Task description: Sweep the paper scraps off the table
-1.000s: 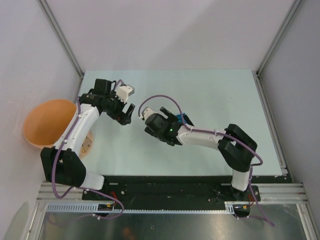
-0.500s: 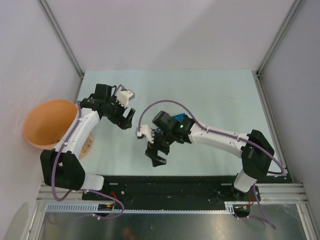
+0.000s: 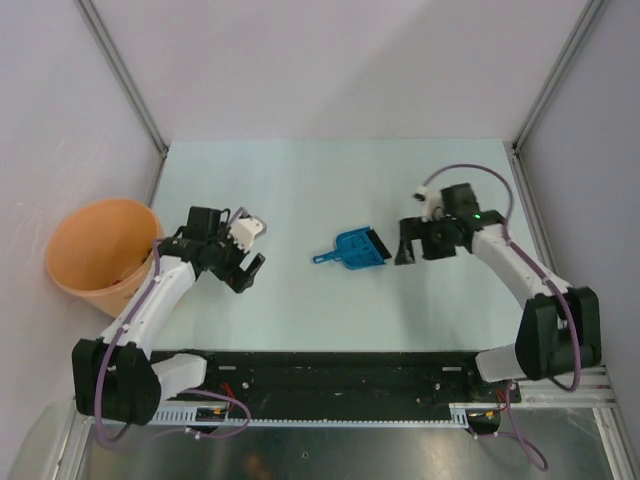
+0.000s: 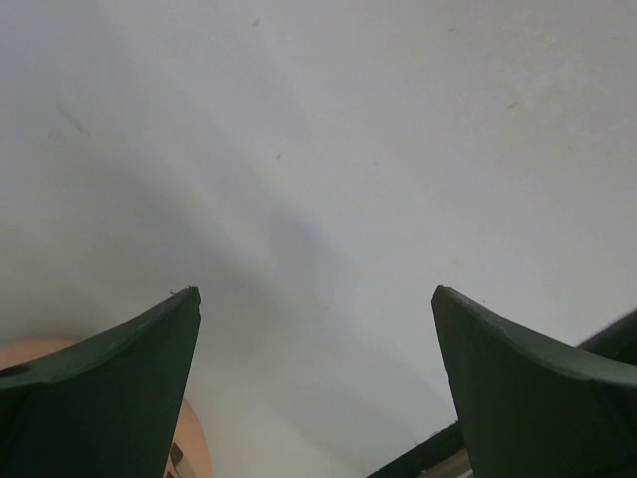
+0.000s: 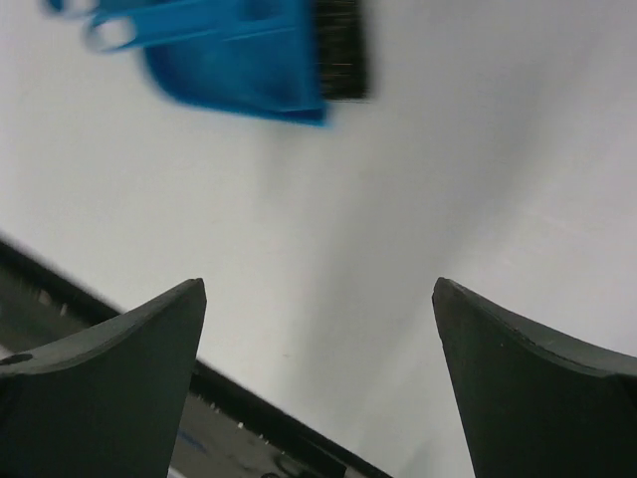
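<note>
L claw [image 3: 249, 273] apart, R claw [image 3: 405, 240] apart, blue dustpan [image 3: 355, 248] between, orange bin [image 3: 75, 225] left

Blue dustpan [image 3: 350, 252], brush [image 3: 376, 243] lying on it; orange bucket [image 3: 95, 250] well apart.

One dustpan [image 3: 350, 250], one brush [image 3: 376, 244], one orange bucket [image 3: 95, 245], one left gripper [image 3: 250, 273], one right gripper [image 3: 413, 255].

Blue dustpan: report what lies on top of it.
A small brush lies in the dustpan, its black bristles at the wide edge. No paper scraps show on it. The pan floor under the brush and the table beneath the pan are covered.
</note>
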{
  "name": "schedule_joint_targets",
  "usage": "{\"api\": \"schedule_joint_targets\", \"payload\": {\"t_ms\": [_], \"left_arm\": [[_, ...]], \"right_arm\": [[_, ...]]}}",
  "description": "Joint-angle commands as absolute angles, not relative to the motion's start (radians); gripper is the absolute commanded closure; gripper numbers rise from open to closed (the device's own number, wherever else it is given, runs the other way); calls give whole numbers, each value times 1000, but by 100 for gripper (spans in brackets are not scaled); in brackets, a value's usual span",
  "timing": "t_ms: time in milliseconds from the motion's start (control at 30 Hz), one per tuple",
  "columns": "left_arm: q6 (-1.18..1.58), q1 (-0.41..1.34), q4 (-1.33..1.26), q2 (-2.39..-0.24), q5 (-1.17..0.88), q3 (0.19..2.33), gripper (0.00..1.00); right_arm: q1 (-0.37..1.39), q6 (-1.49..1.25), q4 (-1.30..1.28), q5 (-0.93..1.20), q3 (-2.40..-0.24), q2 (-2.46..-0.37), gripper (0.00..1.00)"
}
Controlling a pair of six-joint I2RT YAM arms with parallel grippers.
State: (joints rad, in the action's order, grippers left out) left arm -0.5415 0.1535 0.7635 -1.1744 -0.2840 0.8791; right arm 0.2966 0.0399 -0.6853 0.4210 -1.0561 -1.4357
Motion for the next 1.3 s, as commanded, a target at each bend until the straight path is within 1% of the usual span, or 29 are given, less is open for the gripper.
{"api": "schedule_joint_targets", "payload": {"t_ms": [0,67,133,167,200,233,267,300,367,400,467,500,533,567,667,767,800,833,867,900,933,967,1000,1033,1100,1133,1167,1233,1267], "left_arm": [[-458,144,622,-1089,-112,801,0],[-407,144,524,-1046,-77,743,0],[-307,143,412,-1005,-99,677,0],[-283,143,273,-946,-118,594,0],[-238,143,193,-918,-136,551,0],[-220,143,110,-887,-144,507,0],[-204,144,-49,-862,-138,438,0],[-189,144,-117,-867,-115,413,0],[-186,144,-295,-894,-80,355,0],[-189,144,-349,-929,-83,336,0],[-189,143,-498,-966,-100,280,0],[-184,143,-546,-998,-115,261,0],[-176,143,-657,-1018,-117,223,0],[-170,143,-716,-1038,-115,203,0],[-163,143,-839,-1081,-89,184,0],[-167,138,-940,-1127,-68,175,0],[-167,138,-963,-1144,-58,175,0],[-175,130,-1071,-1173,-49,154,0],[-160,118,-1156,-1252,-35,147,0],[-108,89,-1149,-1258,-41,155,0],[-86,28,-1163,-1273,-111,147,0],[-69,14,-1216,-1328,-126,134,0],[-55,9,-1289,-1351,-142,121,0],[-70,8,-1290,-1339,-190,111,0],[-84,11,-1289,-1328,-189,106,0],[-75,11,-1289,-1333,-178,113,0],[-74,11,-1289,-1336,-169,115,0],[-74,11,-1289,-1336,-170,114,0],[-72,11,-1289,-1335,-173,114,0]], "right_arm": [[164,-121,-592,260,-953,-1287,0],[126,-141,-540,128,-893,-1232,0],[97,-149,-399,66,-836,-1140,0],[88,-143,-326,40,-759,-1108,0],[77,-134,-158,32,-703,-1068,0],[68,-133,-71,19,-654,-1005,0],[55,-130,16,-32,-556,-976,0],[52,-129,176,-63,-514,-956,0],[51,-118,311,-160,-438,-933,0],[48,-112,428,-185,-379,-937,0],[43,-103,539,-216,-325,-974,0],[41,-103,648,-219,-278,-998,0],[38,-106,702,-216,-256,-1024,0],[38,-109,748,-216,-239,-1085,0],[37,-101,963,-235,-163,-1197,0],[32,-68,1044,-209,-153,-1212,0],[26,-66,1119,-196,-144,-1263,0],[8,-71,1152,-167,-134,-1300,0],[0,-77,1190,-125,-126,-1340,0],[-21,-71,1319,-106,-114,-1450,0],[-23,-63,1416,-91,-104,-1500,0],[-23,-58,1457,-62,-109,-1508,0],[-23,-57,1310,-58,-129,-1443,0],[-26,-55,1222,-55,-150,-1430,0],[-29,-48,1281,-12,-172,-1477,0],[-29,-32,1240,18,-187,-1465,0],[-29,-29,1135,24,-218,-1451,0],[-31,-28,1169,38,-224,-1479,0],[-31,-28,1129,35,-230,-1473,0]]}}
